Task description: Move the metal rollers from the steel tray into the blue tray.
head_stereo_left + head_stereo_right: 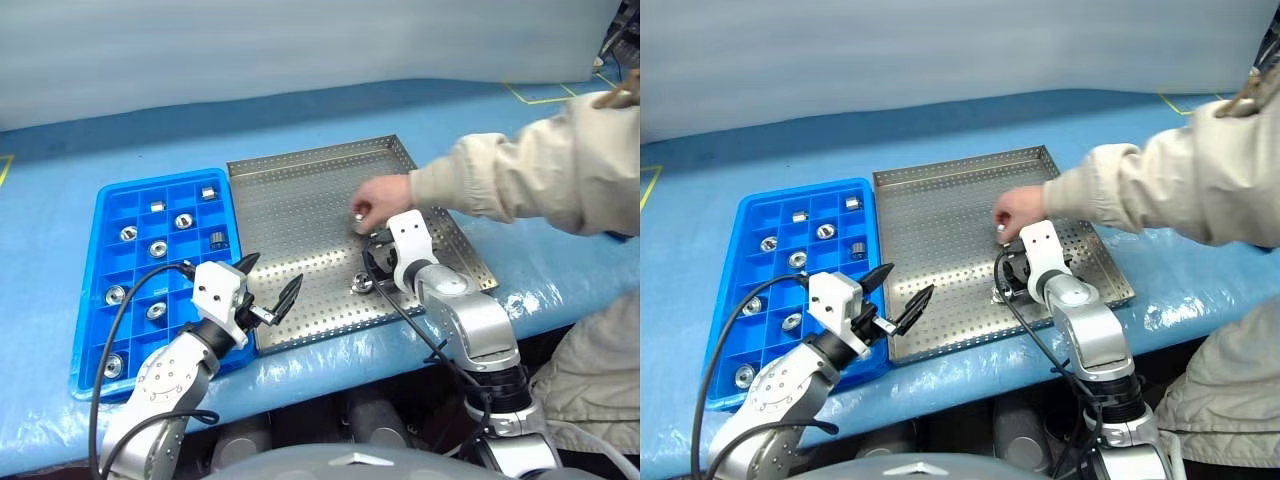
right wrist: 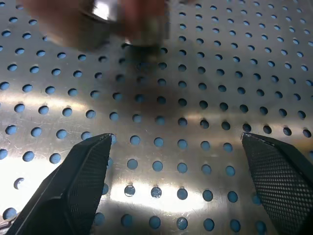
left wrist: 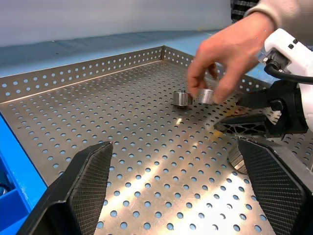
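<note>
Person's hand (image 1: 380, 195) (holding roller (image 1: 359, 212)) over steel tray (image 1: 300, 200)

Steel tray (image 1: 300, 215): perforated, glossy metal. Blue tray (image 1: 100, 262): smooth moulded plastic. Metal rollers (image 1: 158, 249): polished, shiny. Bench (image 1: 100, 150): blue covering, glossy film at front edge.

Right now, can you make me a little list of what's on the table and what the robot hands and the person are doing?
Steel tray: perforated, beside the blue tray
Blue tray: several metal rollers in separate compartments
Roller on steel tray: lying near the right gripper
Person's hand: over the steel tray, pinching a roller
Left gripper: open, nothing held, at the steel tray's near edge
Right gripper: open, nothing held, over the steel tray
</note>
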